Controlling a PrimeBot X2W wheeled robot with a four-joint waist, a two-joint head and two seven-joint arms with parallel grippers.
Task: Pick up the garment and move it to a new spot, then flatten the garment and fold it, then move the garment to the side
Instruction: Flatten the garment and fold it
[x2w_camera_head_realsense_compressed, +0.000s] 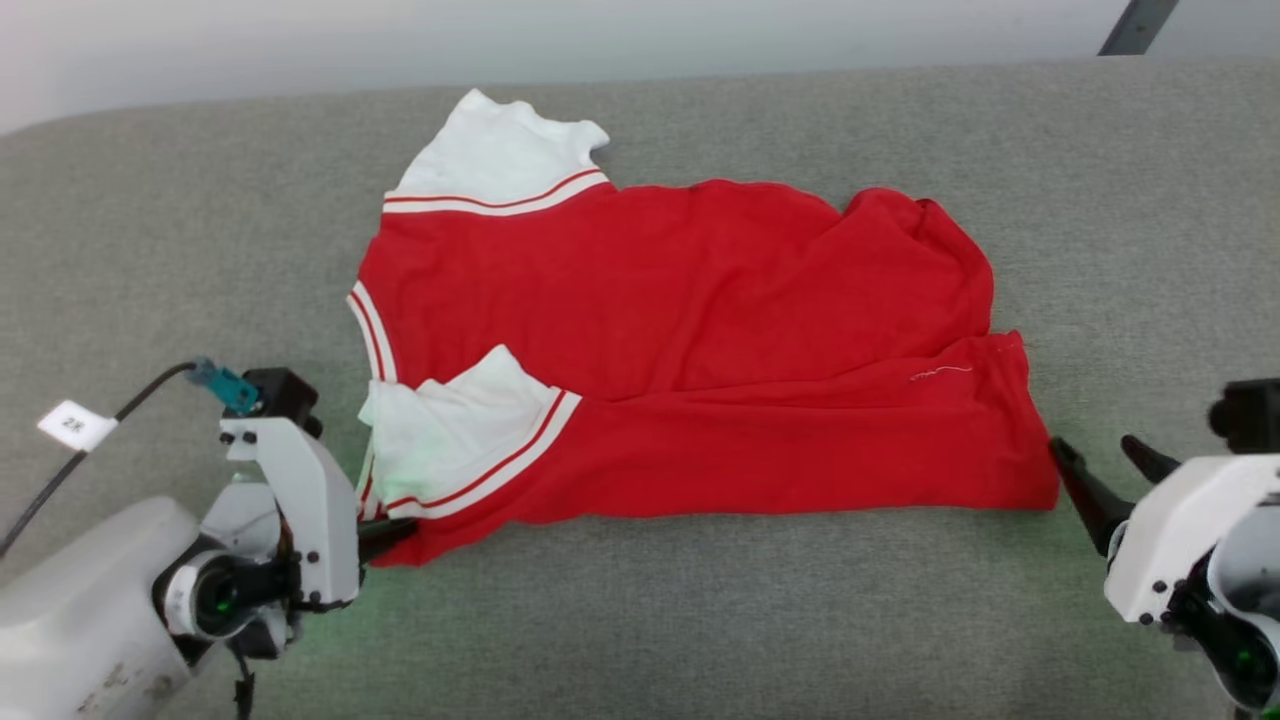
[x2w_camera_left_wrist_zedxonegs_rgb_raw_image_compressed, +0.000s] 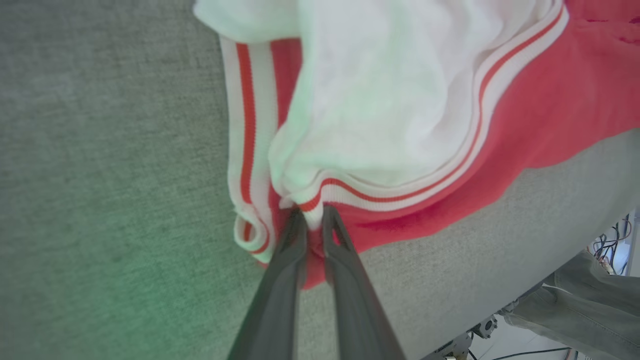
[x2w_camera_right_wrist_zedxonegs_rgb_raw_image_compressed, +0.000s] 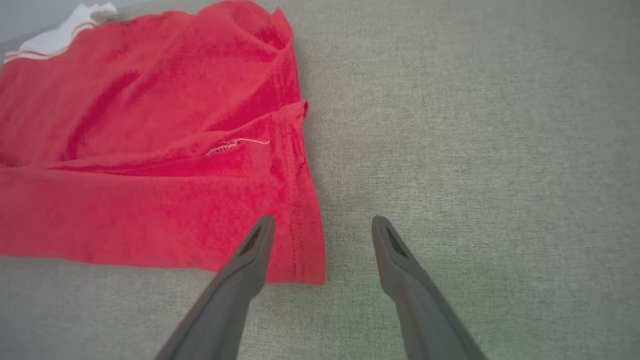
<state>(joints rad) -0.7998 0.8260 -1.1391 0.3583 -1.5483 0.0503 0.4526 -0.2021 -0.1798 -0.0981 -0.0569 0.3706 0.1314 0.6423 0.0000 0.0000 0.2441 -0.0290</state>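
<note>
The red T-shirt with white sleeves (x2w_camera_head_realsense_compressed: 700, 330) lies mid-frame on the grey cloth table (x2w_camera_head_realsense_compressed: 150, 250). The left claw (x2w_camera_left_wrist_zedxonegs_rgb_raw_image_compressed: 312, 214) pinches its striped trim, lower left. The right claw (x2w_camera_right_wrist_zedxonegs_rgb_raw_image_compressed: 322, 222) is spread apart at its lower-right corner.

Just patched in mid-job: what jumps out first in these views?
The red jersey T-shirt with white sleeves lies half folded across the middle of the grey padded surface. The left claw is pinched shut on its striped trim by the near sleeve. The right claw stands open beside the hem corner.
</note>
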